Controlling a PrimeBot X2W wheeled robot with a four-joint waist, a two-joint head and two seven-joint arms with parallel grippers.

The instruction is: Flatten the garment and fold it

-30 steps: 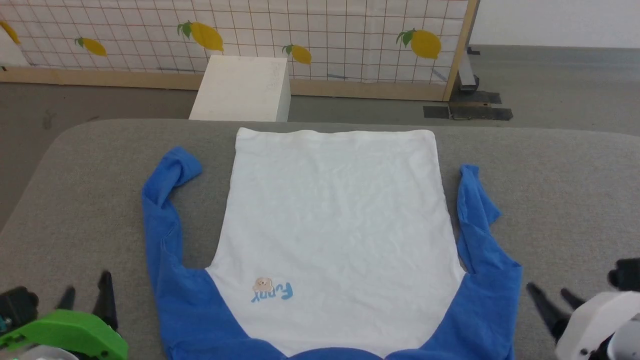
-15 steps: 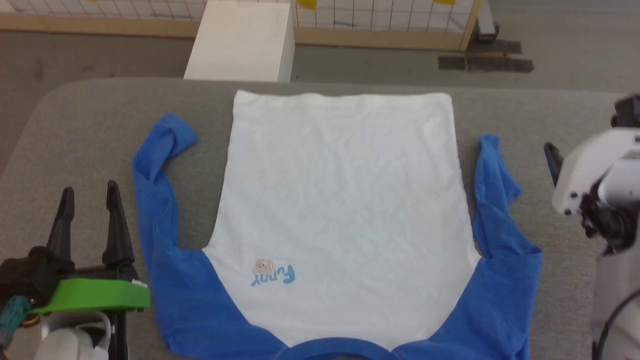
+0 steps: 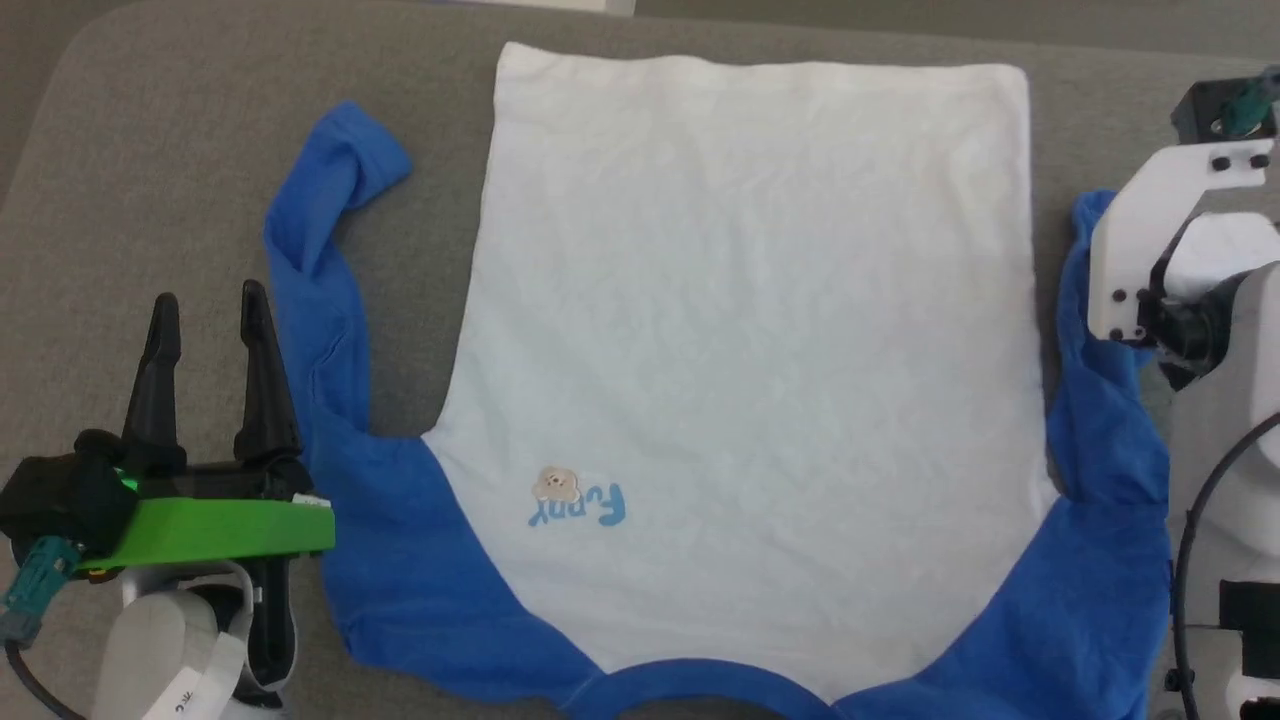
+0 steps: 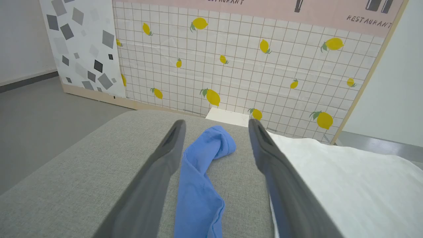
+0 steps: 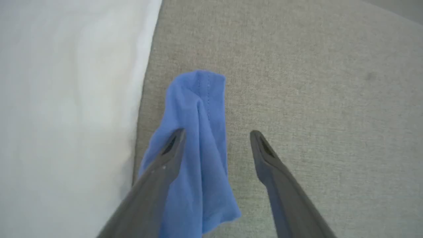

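Left wrist view: the left hand [image 4: 216,121] is seen with its two dark fingers spread wide apart and nothing held between them. Framed between the fingers, a blue sleeve [image 4: 201,172] is laid lengthwise on the grey fabric tabletop [image 4: 99,165], its cuff end twisted. Whether the fingers touch the cloth cannot be told.

In the right wrist view, the right hand [image 5: 217,131] is likewise shown spread and empty. It is seen over the other blue sleeve [image 5: 198,109], whose bunched cuff lies just beyond the fingertips. One finger is seen in front of that sleeve, the other over bare tabletop.

In the head view, the garment [image 3: 740,300] is spread flat in the middle of the tabletop, printed side up. Its white body is lightly creased, with the hem at the far edge and the blue neck trim [image 3: 690,688] at the near edge. A small bear print [image 3: 556,484] with light-blue lettering [image 3: 595,508] is set on the chest, toward the robot's left.

Beyond the tabletop, a white box [image 4: 228,116] and a wall panel [image 4: 248,66] of white tiles printed with lemons are seen in the left wrist view.
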